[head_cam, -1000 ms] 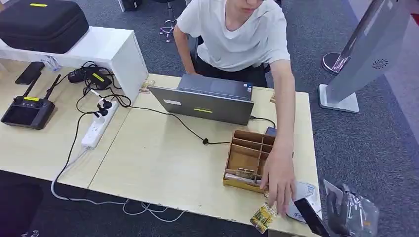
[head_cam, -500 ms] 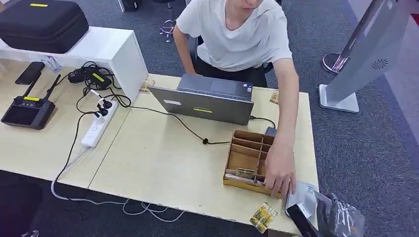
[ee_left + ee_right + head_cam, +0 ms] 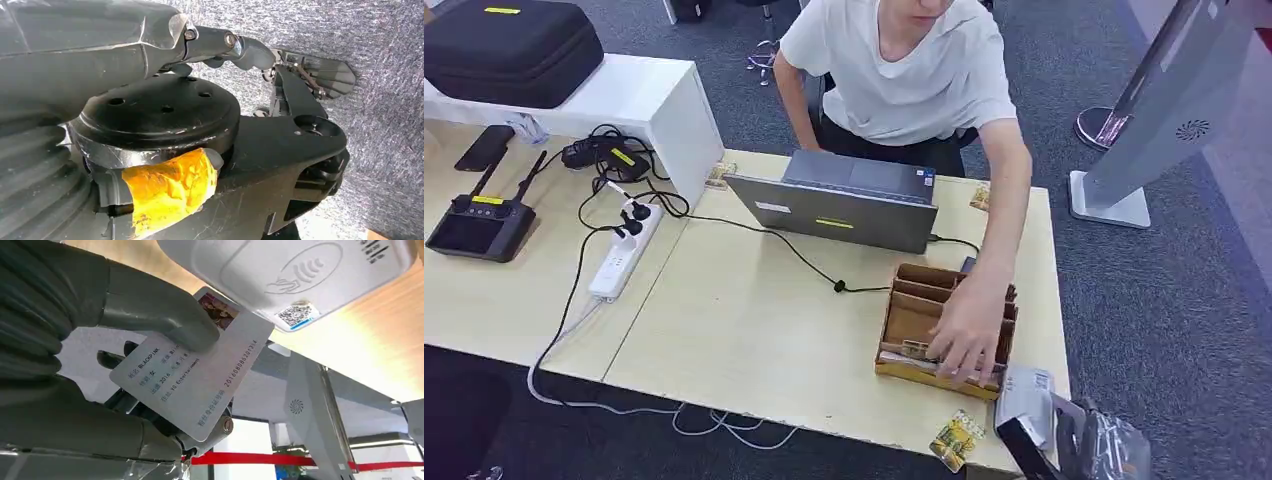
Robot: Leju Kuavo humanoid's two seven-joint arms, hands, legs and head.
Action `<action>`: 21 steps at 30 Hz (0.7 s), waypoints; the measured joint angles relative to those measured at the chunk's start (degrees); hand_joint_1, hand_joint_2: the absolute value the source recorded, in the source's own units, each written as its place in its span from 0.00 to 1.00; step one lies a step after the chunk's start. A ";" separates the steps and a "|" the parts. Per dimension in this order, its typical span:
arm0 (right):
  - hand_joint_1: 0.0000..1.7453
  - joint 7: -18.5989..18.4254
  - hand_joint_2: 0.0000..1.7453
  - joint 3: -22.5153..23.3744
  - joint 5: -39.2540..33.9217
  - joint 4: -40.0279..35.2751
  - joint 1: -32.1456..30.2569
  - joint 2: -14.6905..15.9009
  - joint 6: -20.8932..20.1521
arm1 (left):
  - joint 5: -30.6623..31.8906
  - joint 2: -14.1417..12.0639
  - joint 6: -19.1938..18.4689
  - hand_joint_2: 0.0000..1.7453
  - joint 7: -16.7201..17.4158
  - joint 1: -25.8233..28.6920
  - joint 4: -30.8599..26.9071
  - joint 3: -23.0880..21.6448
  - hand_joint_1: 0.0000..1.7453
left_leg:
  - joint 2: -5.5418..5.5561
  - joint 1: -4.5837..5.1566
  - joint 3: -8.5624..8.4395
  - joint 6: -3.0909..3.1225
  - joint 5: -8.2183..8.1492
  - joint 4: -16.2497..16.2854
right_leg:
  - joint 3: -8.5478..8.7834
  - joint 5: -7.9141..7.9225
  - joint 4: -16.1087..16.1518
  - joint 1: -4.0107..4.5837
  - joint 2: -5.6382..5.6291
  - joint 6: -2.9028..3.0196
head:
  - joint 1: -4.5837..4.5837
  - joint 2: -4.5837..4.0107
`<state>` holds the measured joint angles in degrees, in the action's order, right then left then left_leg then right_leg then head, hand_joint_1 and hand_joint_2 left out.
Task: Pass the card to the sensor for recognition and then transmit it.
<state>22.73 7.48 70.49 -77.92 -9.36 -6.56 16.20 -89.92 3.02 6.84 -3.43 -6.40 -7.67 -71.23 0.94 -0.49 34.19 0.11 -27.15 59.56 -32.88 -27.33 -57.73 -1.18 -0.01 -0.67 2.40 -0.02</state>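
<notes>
My right hand [image 3: 1096,448] is at the table's near right corner and pinches a white ID card [image 3: 192,385] under its thumb [image 3: 160,320]. The card carries a small photo and printed lines. In the right wrist view its photo end lies close against the white card sensor [image 3: 290,275], which bears a wave symbol and a QR sticker. In the head view the sensor [image 3: 1026,393] sits on the table just beside my hand. My left hand [image 3: 220,42] hangs over grey carpet with its fingers stretched out and nothing in them.
A person in a white shirt reaches a hand [image 3: 964,335] into the wooden divider box [image 3: 914,320] next to the sensor. A yellow packet [image 3: 956,438] lies at the table edge. Further off are a laptop [image 3: 844,205], a power strip [image 3: 624,255] and a white floor stand [image 3: 1164,110].
The person's hand has pulled back from the sensor into the wooden box. My right hand has brought the card leftward up to the sensor.
</notes>
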 joint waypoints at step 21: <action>1.00 -4.18 1.00 -2.80 0.09 -9.86 8.72 0.46 -0.61 | 0.48 -0.74 -0.83 1.00 0.37 -0.04 0.00 -0.35 0.00 | -0.12 0.01 0.02 -0.01 0.10 0.00 | -0.02 0.18 -0.05 -0.01 -0.10 0.10 | 0.00 0.00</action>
<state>18.55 4.67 70.58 -87.78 -0.64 -6.10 15.58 -89.44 2.27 6.01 -3.06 -6.44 -7.67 -71.58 0.82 -0.48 34.21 0.10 -27.05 59.56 -32.90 -27.15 -57.78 -1.19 -0.11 -0.58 2.40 -0.02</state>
